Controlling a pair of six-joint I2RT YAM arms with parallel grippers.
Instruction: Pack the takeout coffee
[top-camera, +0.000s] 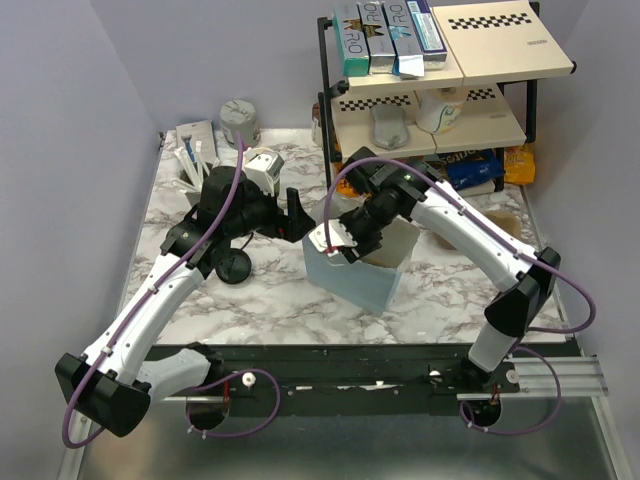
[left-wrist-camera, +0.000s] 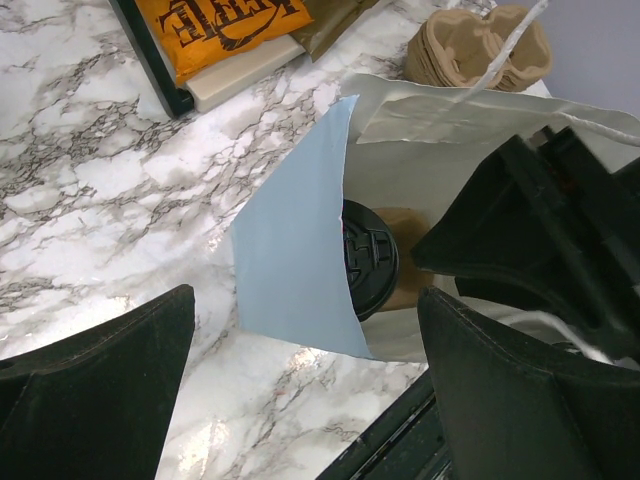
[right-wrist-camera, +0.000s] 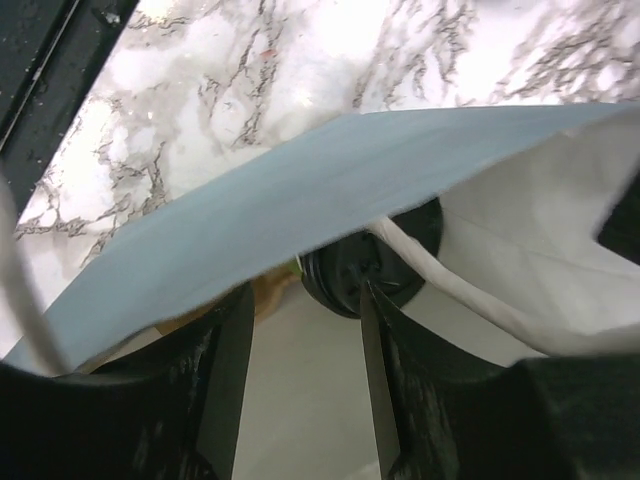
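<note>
The takeout coffee sits inside a pale blue paper bag (top-camera: 362, 275) at the table's centre. Only its round black lid shows, in the left wrist view (left-wrist-camera: 368, 258) and the right wrist view (right-wrist-camera: 345, 275), next to a brown cardboard holder (left-wrist-camera: 412, 262). My right gripper (right-wrist-camera: 305, 390) is open and empty inside the bag's mouth, its fingertips just short of the lid; in the top view it (top-camera: 340, 240) is over the bag's top edge. My left gripper (left-wrist-camera: 305, 400) is open and empty beside the bag's blue wall (left-wrist-camera: 290, 250), at the bag's left in the top view (top-camera: 297, 215).
A loose flat black lid (top-camera: 235, 265) lies left of the bag. A black-framed shelf rack (top-camera: 430, 100) with boxes stands at the back right. Stacked cardboard cup carriers (left-wrist-camera: 480, 45) and an orange packet (left-wrist-camera: 220, 25) lie beyond the bag. The bag's white handle (right-wrist-camera: 450, 290) crosses the opening.
</note>
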